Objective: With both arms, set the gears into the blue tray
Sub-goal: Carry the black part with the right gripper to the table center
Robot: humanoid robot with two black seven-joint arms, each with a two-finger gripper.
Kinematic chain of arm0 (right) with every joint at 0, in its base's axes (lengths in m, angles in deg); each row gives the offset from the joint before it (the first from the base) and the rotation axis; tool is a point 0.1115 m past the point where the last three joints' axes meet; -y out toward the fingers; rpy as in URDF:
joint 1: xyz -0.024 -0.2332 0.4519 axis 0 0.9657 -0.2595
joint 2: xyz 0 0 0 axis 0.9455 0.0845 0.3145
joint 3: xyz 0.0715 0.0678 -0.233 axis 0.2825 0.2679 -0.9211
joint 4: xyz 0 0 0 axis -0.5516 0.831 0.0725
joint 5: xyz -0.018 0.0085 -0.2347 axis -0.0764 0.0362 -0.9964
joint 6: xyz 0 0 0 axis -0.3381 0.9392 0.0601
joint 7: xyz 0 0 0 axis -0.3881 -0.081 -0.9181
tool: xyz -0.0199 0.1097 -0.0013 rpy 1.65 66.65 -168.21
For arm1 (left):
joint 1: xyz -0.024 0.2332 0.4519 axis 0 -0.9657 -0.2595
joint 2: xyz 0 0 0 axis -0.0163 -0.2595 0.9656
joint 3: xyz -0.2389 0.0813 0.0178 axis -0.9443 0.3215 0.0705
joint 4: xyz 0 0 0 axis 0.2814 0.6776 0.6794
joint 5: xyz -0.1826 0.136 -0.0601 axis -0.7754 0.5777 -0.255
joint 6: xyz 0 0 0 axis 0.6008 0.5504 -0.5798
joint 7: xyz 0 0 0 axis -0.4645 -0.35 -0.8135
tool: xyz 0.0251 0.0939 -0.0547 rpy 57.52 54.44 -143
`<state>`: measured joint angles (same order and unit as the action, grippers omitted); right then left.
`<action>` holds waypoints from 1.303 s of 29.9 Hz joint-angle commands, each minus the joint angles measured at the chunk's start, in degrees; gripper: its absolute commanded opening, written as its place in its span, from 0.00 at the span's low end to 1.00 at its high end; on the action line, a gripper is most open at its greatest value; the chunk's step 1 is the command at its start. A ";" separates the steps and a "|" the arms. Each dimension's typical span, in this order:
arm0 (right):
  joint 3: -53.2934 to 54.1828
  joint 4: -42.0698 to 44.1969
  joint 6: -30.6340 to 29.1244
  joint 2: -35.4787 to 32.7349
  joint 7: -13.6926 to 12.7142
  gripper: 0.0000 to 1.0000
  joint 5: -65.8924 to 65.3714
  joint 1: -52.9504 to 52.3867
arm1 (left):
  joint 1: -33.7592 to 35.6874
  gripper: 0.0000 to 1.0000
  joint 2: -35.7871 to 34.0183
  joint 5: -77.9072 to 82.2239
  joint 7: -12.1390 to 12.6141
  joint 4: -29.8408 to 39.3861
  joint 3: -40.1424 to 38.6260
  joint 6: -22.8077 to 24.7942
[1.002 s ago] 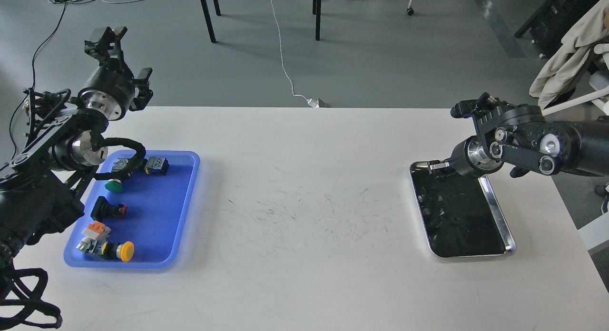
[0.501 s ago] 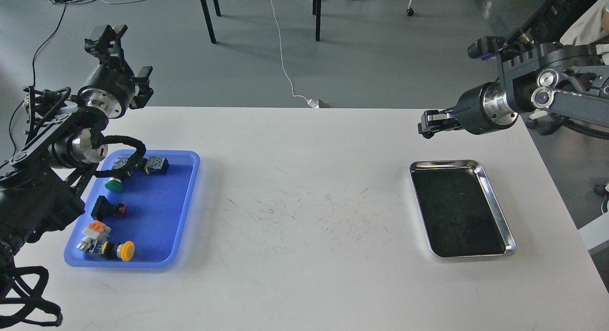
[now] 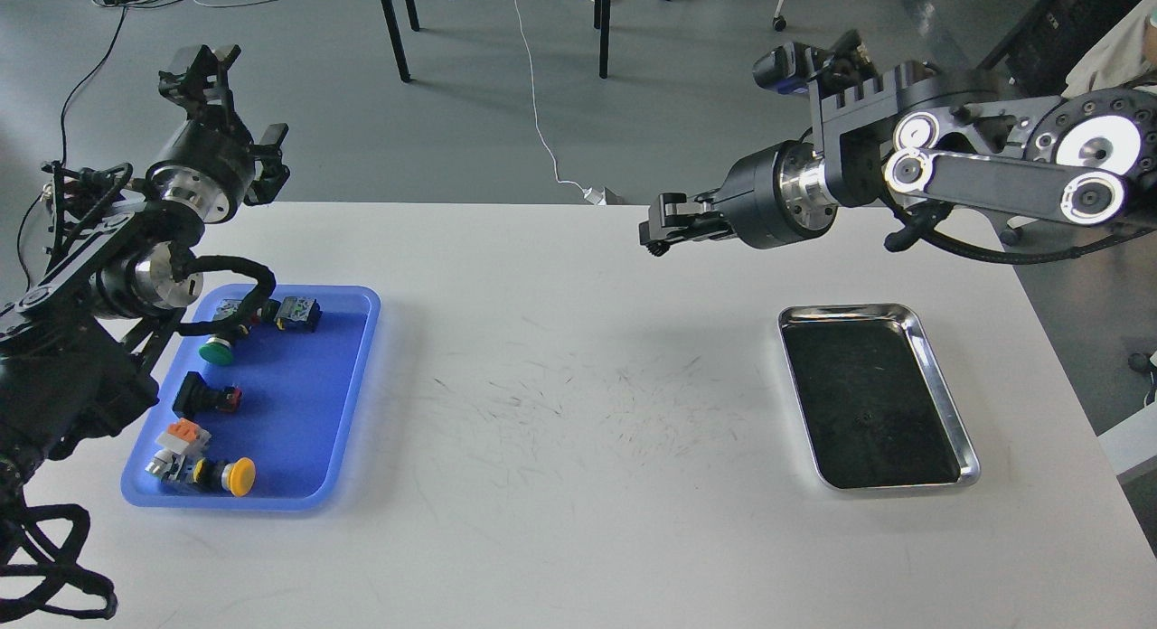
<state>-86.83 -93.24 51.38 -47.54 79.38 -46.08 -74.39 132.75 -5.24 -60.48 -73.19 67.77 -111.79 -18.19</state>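
Note:
The blue tray (image 3: 298, 403) lies at the table's left and holds several coloured-cap push-button switches (image 3: 226, 475). I can make out no gears, neither in that tray nor on the dark bottom of the steel tray (image 3: 940, 385). My left gripper (image 3: 233, 105) is raised beyond the table's far left corner, above and behind the blue tray, its fingers spread open and empty. High over the far middle of the table, left of the steel tray, my right gripper (image 3: 654, 234) points left with its fingers together. A small dark piece is pinched between their tips.
The steel tray sits at the table's right. Scuff marks (image 3: 587, 403) cover the white tabletop between the two trays. Beyond the far edge are chair legs (image 3: 393, 32), a white cable (image 3: 542, 132) and a small plug (image 3: 601, 195) on the floor.
My right arm has lifted out of the steel tray and swung left, from over the tray to above the far middle of the table. The left arm has barely moved.

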 commanded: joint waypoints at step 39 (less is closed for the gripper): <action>7.52 10.71 12.42 17.69 0.42 0.02 0.50 25.81 | 0.00 0.98 -0.35 -0.71 -0.23 0.00 0.00 0.27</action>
<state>-79.13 -82.01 63.83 -29.84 80.13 -45.55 -49.13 132.84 -5.52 -61.11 -73.33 67.78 -111.79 -17.92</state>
